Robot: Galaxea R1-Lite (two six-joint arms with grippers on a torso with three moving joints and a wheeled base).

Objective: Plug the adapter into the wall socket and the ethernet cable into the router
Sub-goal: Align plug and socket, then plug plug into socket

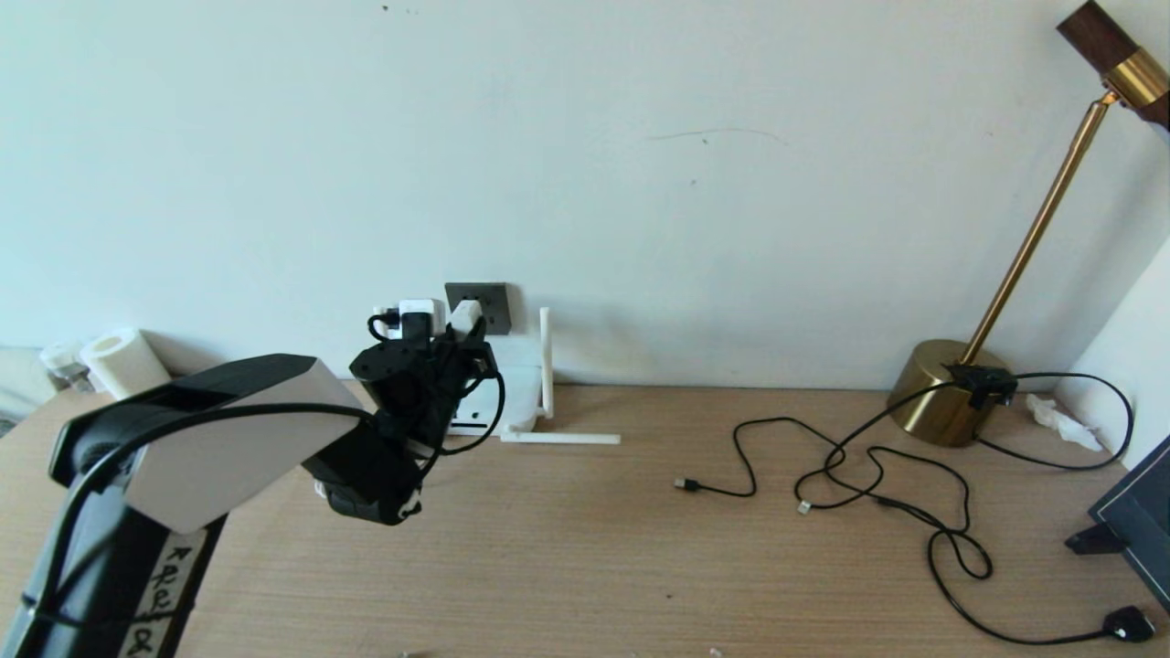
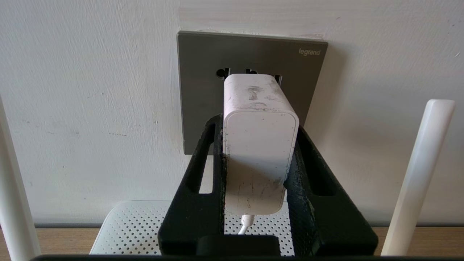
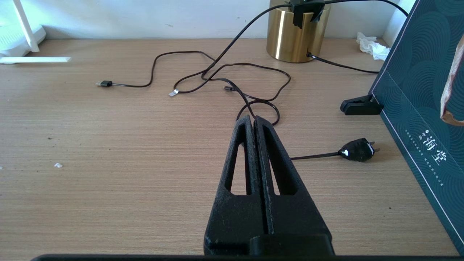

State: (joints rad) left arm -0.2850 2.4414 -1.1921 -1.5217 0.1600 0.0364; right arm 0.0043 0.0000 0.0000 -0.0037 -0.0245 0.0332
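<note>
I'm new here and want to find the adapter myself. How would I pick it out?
Look to the dark grey wall socket on the white wall above the white router. Against its face sits the adapter, clamped in the left gripper. It is the only small white block there, with a thin white cord leaving its end.

A wooden table [image 1: 585,548] is running up to the wall. The router [image 2: 134,228] is lying on it directly below the left gripper [image 2: 259,145], one antenna [image 1: 559,439] flat on the wood beside it. Well off to that gripper's right, thin black cables [image 1: 868,475] are sprawling in loops, a brass lamp base [image 1: 937,393] is standing, and a black plug [image 3: 357,149] is resting just beyond the right gripper [image 3: 252,119].
</note>
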